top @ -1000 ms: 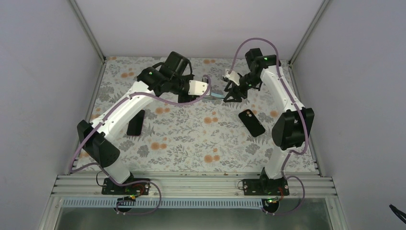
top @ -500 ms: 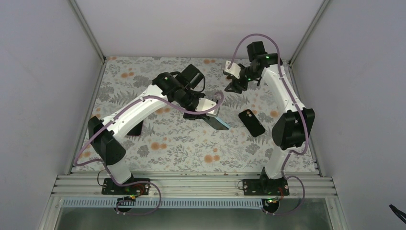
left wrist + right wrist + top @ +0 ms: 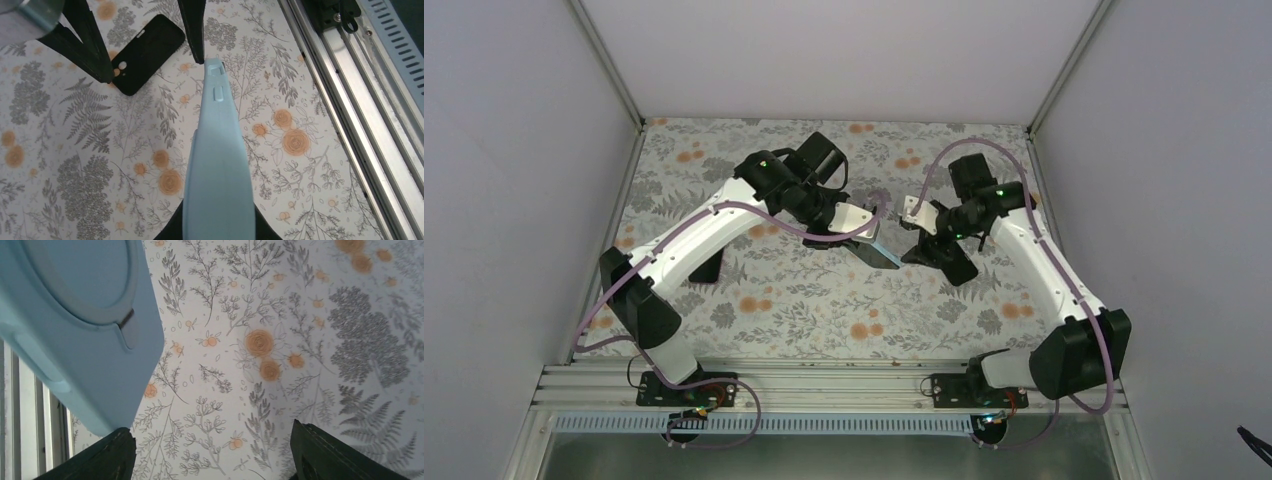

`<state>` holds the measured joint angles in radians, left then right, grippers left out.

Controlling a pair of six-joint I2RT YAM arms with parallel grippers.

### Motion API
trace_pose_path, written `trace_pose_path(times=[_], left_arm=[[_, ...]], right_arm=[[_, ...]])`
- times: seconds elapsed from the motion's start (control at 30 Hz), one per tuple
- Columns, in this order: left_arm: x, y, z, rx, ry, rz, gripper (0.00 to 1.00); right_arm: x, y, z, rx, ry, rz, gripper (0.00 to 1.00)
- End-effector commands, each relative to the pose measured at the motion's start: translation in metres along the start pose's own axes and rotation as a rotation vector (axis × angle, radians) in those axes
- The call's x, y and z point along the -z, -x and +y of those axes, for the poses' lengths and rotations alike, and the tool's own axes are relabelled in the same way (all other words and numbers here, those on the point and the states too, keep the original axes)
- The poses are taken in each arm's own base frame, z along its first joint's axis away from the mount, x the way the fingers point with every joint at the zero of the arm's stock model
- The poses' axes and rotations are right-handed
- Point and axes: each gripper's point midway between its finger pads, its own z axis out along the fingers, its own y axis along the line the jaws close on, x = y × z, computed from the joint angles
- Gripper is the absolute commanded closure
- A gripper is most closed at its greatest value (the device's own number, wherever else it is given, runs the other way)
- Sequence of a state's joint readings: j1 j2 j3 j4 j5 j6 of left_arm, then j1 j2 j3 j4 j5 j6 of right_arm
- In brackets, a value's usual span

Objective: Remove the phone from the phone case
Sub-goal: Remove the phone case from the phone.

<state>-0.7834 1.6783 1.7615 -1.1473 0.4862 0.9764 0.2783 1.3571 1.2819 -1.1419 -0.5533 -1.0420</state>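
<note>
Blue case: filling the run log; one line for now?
left gripper shut on case | right gripper open beside case tip | case aloft

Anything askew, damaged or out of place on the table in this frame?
Nothing looks damaged or spilled. The blue phone case is held tilted over the table by the left end effector; the right end effector is open beside it.

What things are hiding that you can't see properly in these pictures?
Blue case: left wrist view shows only its edge, right wrist view only its back; whether a phone is inside is unclear.
Left gripper: in its wrist view, the case and bottom edge hide most of it.
Black thing at left: top view, left arm covers part; phone or case, too small.
</note>
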Motion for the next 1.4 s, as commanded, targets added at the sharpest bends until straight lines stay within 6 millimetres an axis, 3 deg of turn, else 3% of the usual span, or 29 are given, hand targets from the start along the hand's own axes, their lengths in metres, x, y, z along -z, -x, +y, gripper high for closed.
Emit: trace_pose_path(times=[0.0,0.37,1.1,1.37], left_arm=[[0.016,0.023,0.016,-0.038,0.074,-0.08,0.98],[0.021,0.024,0.015,-0.03,0.085,-0.08,0.98],[0.021,0.022,0.013,-0.037,0.079,-0.069,0.98],[0.02,0.024,0.012,-0.037,0.065,-0.079,0.98]], right_arm=[[-0.015,-0.003,0.016,-0.046,0.047,-0.039,0.2],[-0.01,-0.003,0.025,-0.046,0.036,-0.061,0.22],[0.006,0.005,-0.007,-0.018,-0.122,-0.054,0.31],[0.012,0.017,-0.016,-0.006,-0.151,-0.097,0.34]])
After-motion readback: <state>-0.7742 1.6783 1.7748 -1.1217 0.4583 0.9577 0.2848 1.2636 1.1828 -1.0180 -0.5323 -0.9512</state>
